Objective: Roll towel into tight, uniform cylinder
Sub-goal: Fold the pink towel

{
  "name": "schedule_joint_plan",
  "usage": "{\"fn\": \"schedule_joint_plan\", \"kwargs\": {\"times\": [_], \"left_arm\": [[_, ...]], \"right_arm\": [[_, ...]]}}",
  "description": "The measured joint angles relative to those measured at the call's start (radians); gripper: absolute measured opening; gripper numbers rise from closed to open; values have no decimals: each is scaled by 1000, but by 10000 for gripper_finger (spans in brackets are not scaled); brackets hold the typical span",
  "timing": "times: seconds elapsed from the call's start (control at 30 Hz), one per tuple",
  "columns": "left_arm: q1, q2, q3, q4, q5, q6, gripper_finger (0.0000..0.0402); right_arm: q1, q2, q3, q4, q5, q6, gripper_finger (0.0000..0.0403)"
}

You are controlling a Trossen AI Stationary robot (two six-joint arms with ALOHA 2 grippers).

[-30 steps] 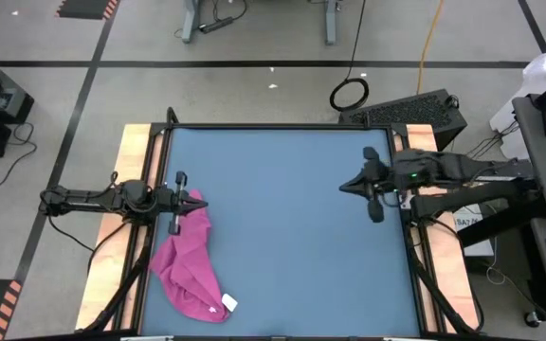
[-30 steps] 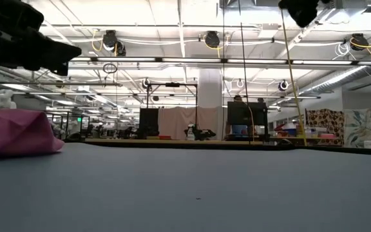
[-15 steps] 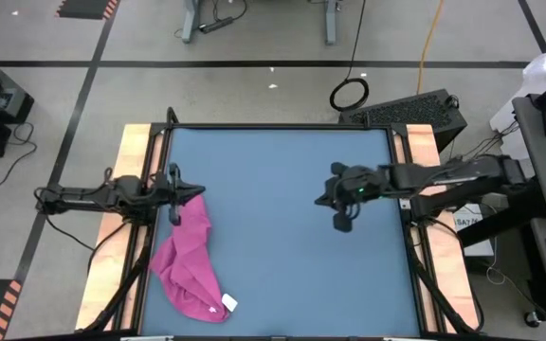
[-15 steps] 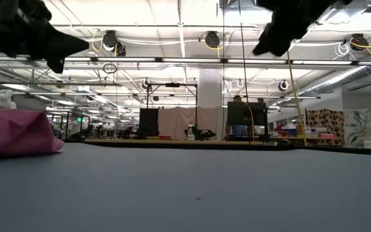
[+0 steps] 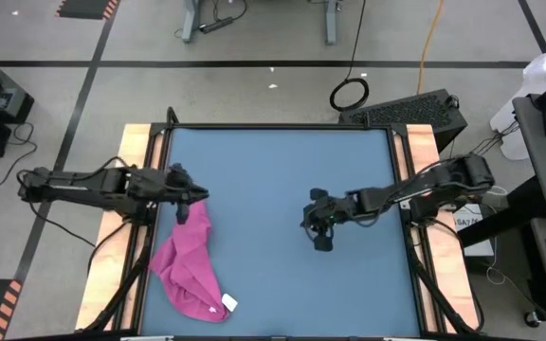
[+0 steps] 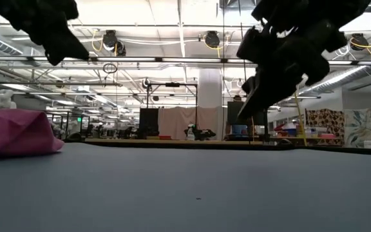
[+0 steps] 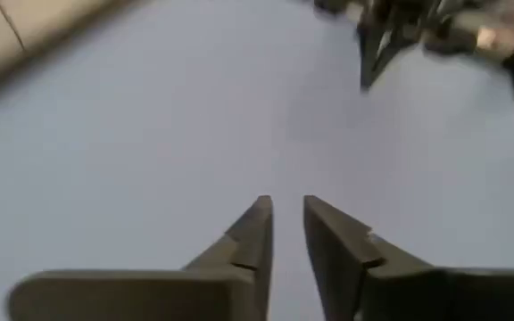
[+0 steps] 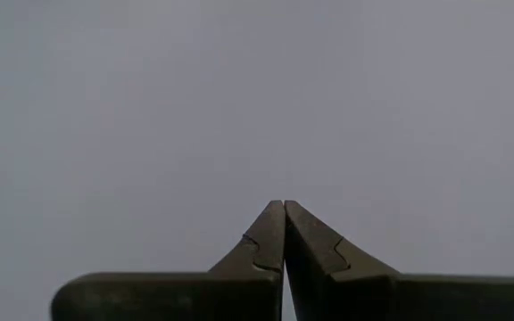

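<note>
My L gripper (image 5: 184, 196) hangs well above towel (image 5: 190, 261), tips a bit apart, holding nothing. Towel lies crumpled at table (image 5: 282, 161) L edge. R gripper (image 5: 318, 230) mid-table, tips together.

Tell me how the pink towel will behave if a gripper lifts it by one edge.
The towel lies crumpled with soft folds, so it will probably hang limp and drape rather than hold shape. It looks thin, so likely light. On the smooth blue table it may slide and bunch when pushed instead of rolling.
</note>
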Motion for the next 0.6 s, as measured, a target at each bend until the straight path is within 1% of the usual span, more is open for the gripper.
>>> {"fn": "schedule_joint_plan", "kwargs": {"times": [0.13,0.23,0.3,0.37,0.43,0.53,0.6], "left_arm": [[-9,107,49,-153,34,-133,125],[-14,161,65,-257,44,-268,142],[-15,186,65,-317,46,-363,145],[-15,205,65,-373,46,-420,145],[-15,225,66,-419,27,-449,145],[-15,257,65,-466,-35,-477,145],[-15,279,65,-477,-42,-507,145]], "right_arm": [[15,73,0,71,0,2,0],[26,121,0,125,0,2,0],[30,149,0,160,0,0,0],[34,169,0,192,0,0,0],[37,183,0,210,0,-1,0],[37,191,0,221,0,-1,0],[37,191,0,222,0,1,0]]}}
